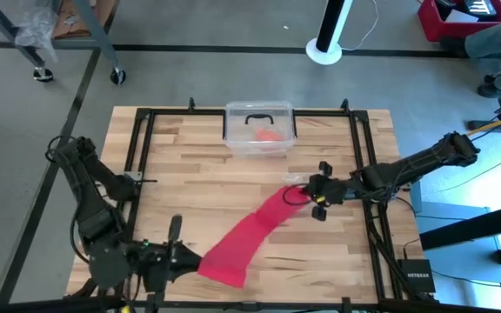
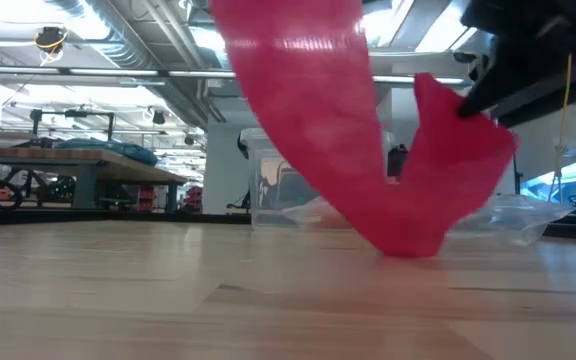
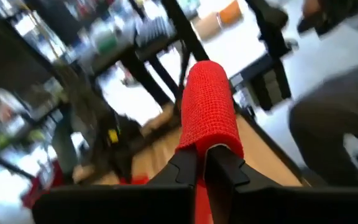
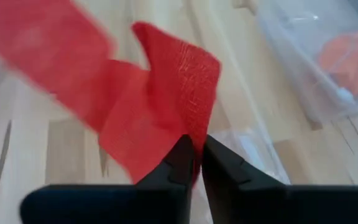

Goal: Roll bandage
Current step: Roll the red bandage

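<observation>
Both claws are clamped on the bandage (image 1: 252, 233), one at each end. Left claw (image 3: 201, 163), high over the front left part of the tabletop (image 1: 198, 165), has its two dark fingers (image 3: 182, 167) pressed together on one end of the red cloth, which rises between them in the left wrist view. Right claw (image 4: 195, 160), toward the right side of the tabletop, pinches the other end, where the cloth folds over on itself.

Between the two claws the bandage runs as a long red band, slanting from the front left toward the right middle of the tabletop. In the low view it sags in a V, and its lowest fold (image 2: 408, 235) sits at the wood; whether it touches cannot be told.

A clear plastic box (image 1: 260, 130) with a dark handle stands at the middle of the back edge, holding an orange-red lump (image 1: 269, 135). Some crinkly clear plastic (image 2: 528, 215) lies on the wood by the right claw, partly behind the cloth. A black metal frame (image 1: 142, 148) runs along the tabletop's edges.

Off the front right corner sits a small black device (image 1: 414, 276) with white lettering that reads NETGEAR.

The left wrist view's background is smeared, but part of the wooden tabletop can be made out.
</observation>
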